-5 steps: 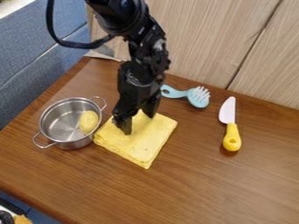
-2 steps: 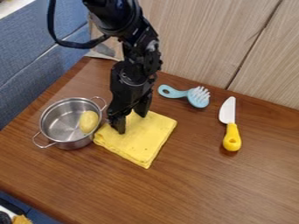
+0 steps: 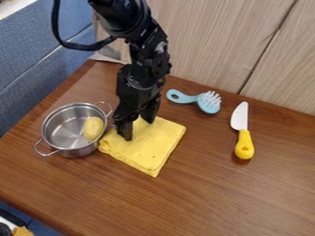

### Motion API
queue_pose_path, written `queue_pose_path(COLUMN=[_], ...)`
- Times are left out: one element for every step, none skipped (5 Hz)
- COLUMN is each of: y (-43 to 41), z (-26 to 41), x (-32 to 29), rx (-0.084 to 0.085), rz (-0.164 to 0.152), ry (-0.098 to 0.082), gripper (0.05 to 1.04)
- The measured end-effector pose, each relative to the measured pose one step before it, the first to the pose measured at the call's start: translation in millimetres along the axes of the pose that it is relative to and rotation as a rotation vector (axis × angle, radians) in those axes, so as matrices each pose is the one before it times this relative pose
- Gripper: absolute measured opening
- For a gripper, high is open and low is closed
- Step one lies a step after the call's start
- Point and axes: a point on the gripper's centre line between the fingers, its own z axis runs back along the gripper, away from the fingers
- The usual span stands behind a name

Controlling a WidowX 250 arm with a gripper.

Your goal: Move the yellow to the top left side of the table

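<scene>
Camera view: your gripper [image 3: 138, 129] stands over the upper-left part of the yellow cloth [image 3: 150, 150], its two fingers spread.
The folded cloth lies flat on the table [image 3: 203, 198], just beside the metal pot [image 3: 54, 122], with most of its spread below and to the right of your fingertips. It looks nearly square, so no long axis guides you; what matters is that your fingers part along a slant, lower left to upper right, with cloth between them. To grip, you likely need to close on a fold there, then lift toward the table's top left, minding the pot on that side.
</scene>
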Motion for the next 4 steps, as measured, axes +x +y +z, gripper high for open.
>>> queue_pose_path(y=[-14.40,-11.76,-15.49,-15.99], z=[-4.44,-3.42,-5.16,-4.93], x=[16.19,12.43,12.15,10.26], rx=[-0.0201,-0.0063,-0.0110,-0.0047], rz=[0.0274,0.0208,0.0273,0.0079], ry=[-0.0063,-0.0041,0.0085,0.0126], gripper=[1.001,1.001,1.001,1.001])
